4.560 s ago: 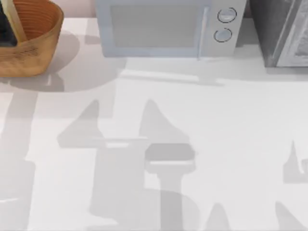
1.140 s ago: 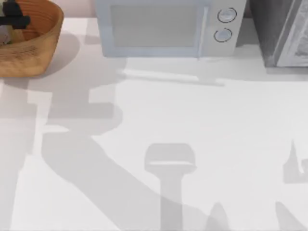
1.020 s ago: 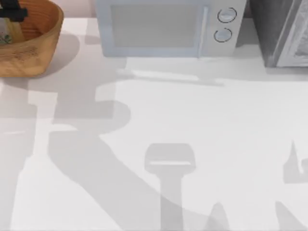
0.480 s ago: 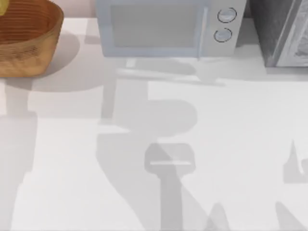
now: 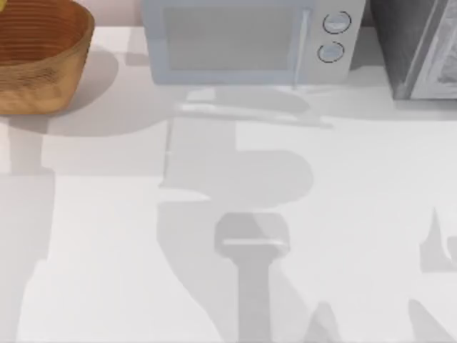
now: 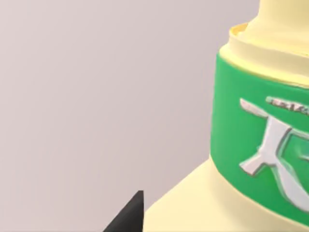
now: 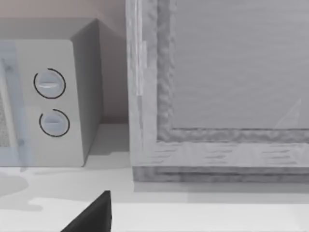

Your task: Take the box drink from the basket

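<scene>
Woven basket now lacks box drink.

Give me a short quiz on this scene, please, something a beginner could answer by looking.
1. True or false: the basket stands at the far left of the top view.
2. Which colour is the band on the box drink? A red, B green, C blue.
3. How many round dials does the microwave have?

Key: 1 true. 2 B. 3 two.
</scene>
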Robot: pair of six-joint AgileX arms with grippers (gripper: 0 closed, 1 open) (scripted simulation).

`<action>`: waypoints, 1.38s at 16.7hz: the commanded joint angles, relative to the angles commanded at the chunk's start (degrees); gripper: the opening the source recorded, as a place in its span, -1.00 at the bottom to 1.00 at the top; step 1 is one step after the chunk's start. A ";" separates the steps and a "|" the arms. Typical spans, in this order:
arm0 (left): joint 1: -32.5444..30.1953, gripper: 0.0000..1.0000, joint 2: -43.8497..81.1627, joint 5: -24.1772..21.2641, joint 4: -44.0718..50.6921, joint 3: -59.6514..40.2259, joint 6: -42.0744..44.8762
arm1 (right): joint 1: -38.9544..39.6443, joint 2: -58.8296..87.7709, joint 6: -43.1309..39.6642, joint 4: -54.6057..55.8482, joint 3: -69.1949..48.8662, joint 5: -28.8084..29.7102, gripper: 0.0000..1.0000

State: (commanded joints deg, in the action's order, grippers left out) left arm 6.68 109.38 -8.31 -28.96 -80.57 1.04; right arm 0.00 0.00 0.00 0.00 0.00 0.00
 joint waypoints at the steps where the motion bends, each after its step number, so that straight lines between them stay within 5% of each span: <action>1: -0.03 -1.00 -0.53 0.06 0.30 0.51 -0.08 | 0.00 0.00 0.00 0.00 0.00 0.00 1.00; 8: -1.15 -1.00 -20.67 1.72 6.05 15.83 -0.66 | 0.00 0.00 0.00 0.00 0.00 0.00 1.00; 23: -6.08 -1.00 -102.30 7.61 26.37 73.92 -0.90 | 0.00 0.00 0.00 0.00 0.00 0.00 1.00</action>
State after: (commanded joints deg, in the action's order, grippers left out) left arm 0.61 7.07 -0.71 -2.59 -6.65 0.14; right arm 0.00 0.00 0.00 0.00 0.00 0.00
